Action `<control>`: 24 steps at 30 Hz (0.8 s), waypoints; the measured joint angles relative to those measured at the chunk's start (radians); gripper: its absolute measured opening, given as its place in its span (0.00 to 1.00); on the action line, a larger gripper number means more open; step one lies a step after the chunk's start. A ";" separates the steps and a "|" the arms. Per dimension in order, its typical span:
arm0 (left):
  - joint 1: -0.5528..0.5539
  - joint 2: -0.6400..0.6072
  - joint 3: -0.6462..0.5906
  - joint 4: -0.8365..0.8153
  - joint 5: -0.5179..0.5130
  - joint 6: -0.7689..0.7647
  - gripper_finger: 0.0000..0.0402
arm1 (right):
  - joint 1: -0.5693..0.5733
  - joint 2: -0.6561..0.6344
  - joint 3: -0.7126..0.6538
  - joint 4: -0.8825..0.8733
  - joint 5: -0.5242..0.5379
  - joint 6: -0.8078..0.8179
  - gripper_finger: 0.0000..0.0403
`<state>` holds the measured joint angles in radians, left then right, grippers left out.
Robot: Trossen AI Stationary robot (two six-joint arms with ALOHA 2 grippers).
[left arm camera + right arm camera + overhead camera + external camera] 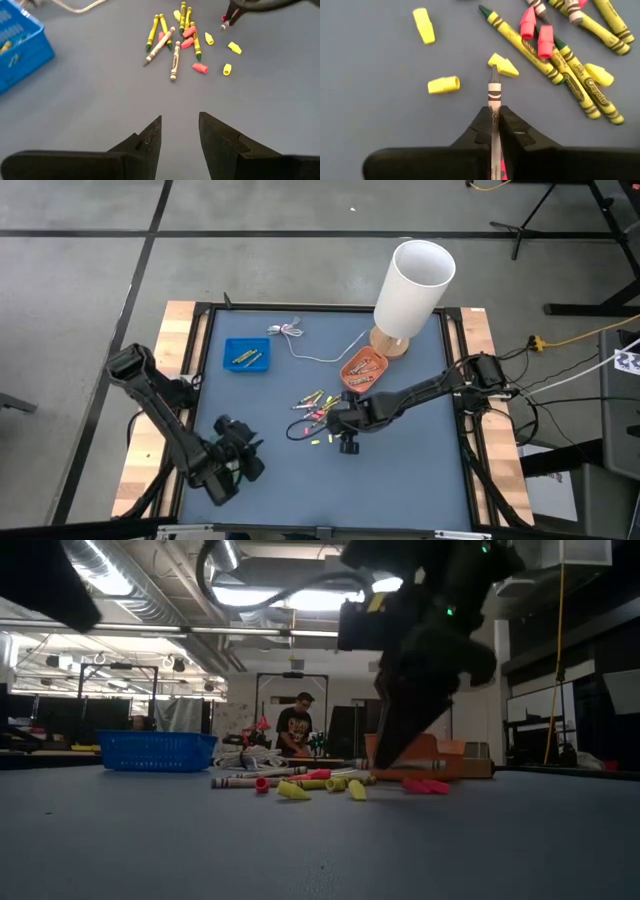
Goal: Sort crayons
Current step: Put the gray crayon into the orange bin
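Several crayons (pixel 315 405), mostly yellow with some pale ones, lie loose mid-table along with short yellow and pink pieces (pixel 200 50). My right gripper (pixel 494 112) is among them, at their right side, shut on a pale crayon with a dark tip (pixel 493 92). My left gripper (pixel 180 132) hovers open near the table's front left (pixel 238 458), with nothing between its fingers and the crayons ahead of it. A blue tray (pixel 247 355) at the far left holds a few yellow crayons. An orange tray (pixel 362 368) with crayons in it stands just beyond the loose crayons. My right gripper pinches the pale crayon's paper-wrapped shaft (pixel 493 107) between its two fingers. The crayon lies along the fingers, its dark tip (pixel 493 75) sticking out past the fingertips. The fingers slant down from the table's right side. Whether the tip touches the table cannot be told.
A white cylinder lamp (pixel 412 285) on a round wooden base stands at the far right, beside the orange tray. A thin white cable (pixel 310 348) runs across the far part of the grey mat. Bare mat (pixel 300 480) lies along the near edge. A person stands in the room beyond (pixel 297 725).
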<state>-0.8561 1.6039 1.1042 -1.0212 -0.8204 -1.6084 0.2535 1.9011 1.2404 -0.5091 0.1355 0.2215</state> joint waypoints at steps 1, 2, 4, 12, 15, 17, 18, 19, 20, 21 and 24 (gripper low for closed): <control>0.014 0.000 0.000 0.013 0.004 0.035 0.29 | 0.000 0.000 0.021 -0.033 0.000 -0.021 0.03; 0.026 0.000 0.000 0.025 0.012 0.069 0.29 | 0.000 0.000 0.042 -0.057 0.001 -0.040 0.03; 0.052 0.000 0.000 0.047 0.028 0.132 0.29 | 0.000 0.000 0.081 -0.102 0.005 -0.076 0.03; 0.135 0.000 0.000 0.110 0.077 0.312 0.29 | 0.000 -0.001 0.223 -0.345 0.131 -0.248 0.04; 0.159 0.000 0.000 0.123 0.082 0.355 0.29 | -0.006 -0.002 0.252 -0.416 0.210 -0.323 0.04; 0.175 0.000 0.000 0.130 0.082 0.374 0.29 | -0.022 -0.002 0.253 -0.465 0.263 -0.370 0.04; 0.182 0.000 0.000 0.131 0.082 0.385 0.29 | -0.031 -0.002 0.252 -0.490 0.290 -0.390 0.04; 0.188 0.000 0.000 0.135 0.082 0.391 0.29 | -0.042 -0.002 0.252 -0.518 0.315 -0.408 0.04; 0.194 0.000 0.000 0.139 0.082 0.395 0.29 | -0.054 -0.002 0.252 -0.549 0.339 -0.416 0.04; 0.201 0.000 0.000 0.143 0.082 0.403 0.29 | -0.069 -0.002 0.252 -0.577 0.357 -0.423 0.04; 0.217 0.000 0.000 0.156 0.083 0.435 0.29 | -0.116 -0.002 0.252 -0.630 0.371 -0.444 0.04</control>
<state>-0.6390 1.6043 1.1042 -0.8657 -0.7376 -1.1731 0.1375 1.8992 1.4925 -1.1389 0.5064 -0.2226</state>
